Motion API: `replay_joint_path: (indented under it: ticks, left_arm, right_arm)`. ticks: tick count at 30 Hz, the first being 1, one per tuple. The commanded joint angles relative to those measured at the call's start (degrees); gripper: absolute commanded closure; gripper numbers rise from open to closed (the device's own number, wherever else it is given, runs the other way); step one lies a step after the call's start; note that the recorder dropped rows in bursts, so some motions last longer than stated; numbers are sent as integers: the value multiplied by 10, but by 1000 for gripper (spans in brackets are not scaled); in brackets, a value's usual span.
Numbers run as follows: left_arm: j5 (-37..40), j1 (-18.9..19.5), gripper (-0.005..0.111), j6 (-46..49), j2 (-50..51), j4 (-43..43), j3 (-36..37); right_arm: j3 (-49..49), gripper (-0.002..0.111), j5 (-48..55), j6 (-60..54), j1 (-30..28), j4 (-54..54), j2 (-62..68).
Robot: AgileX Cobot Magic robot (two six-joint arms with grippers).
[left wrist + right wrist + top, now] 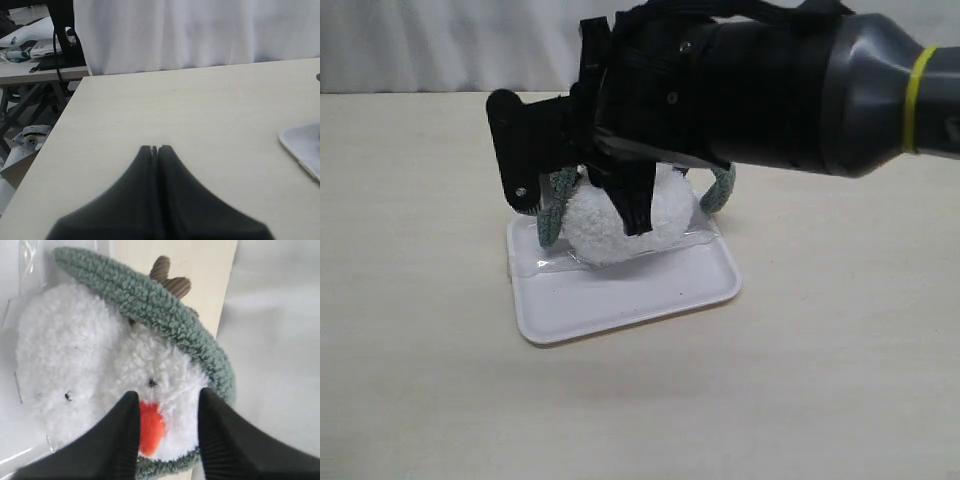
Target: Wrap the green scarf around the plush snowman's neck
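Observation:
The plush snowman (pixel 610 228) lies on a white tray (pixel 620 295); in the right wrist view its white body (pixel 65 350), orange nose (pixel 150 427) and a brown twig arm (pixel 167 277) show. The green scarf (pixel 150 305) curves along the far side of body and head and round the top of the head; its ends (pixel 560 205) show on both sides of the toy. My right gripper (pixel 167 395) is over the head with its jaws apart, one finger beside the nose, one at the head's edge. My left gripper (pixel 155 148) is shut and holds nothing, over bare table.
A crumpled clear plastic sheet (pixel 545 262) lies on the tray under the toy. The right arm's bulky black wrist (pixel 720 80) hides the toy's upper part. A corner of the tray (pixel 300 145) shows in the left wrist view, and the table's edge with clutter beyond (pixel 35 135).

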Motion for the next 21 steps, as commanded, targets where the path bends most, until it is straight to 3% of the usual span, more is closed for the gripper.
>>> replay_joint_path:
  ticks: [1,5,8,12,16,21]
  left_arm:
    - [-4,-3,107,-1,-1,1,2]
    - [-4,-3,107,-1,-1,1,2]
    - [-4,-3,107,-1,-1,1,2]
    - [-4,-3,107,-1,-1,1,2]
    - [-4,-3,107,-1,-1,1,2]
    - [-4,-3,107,-1,-1,1,2]
  right_arm:
    - [1,103,11,155,-9,-40,-35]
    - [-6,104,11,276,-56,-35,-46]
    - [-31,104,7,300,-108,68,-46]
    - [-95,104,22,171,-184,335,-28]
    - [-174,100,66,47,-231,521,17]
    - [-256,77,150,17,-213,486,97]
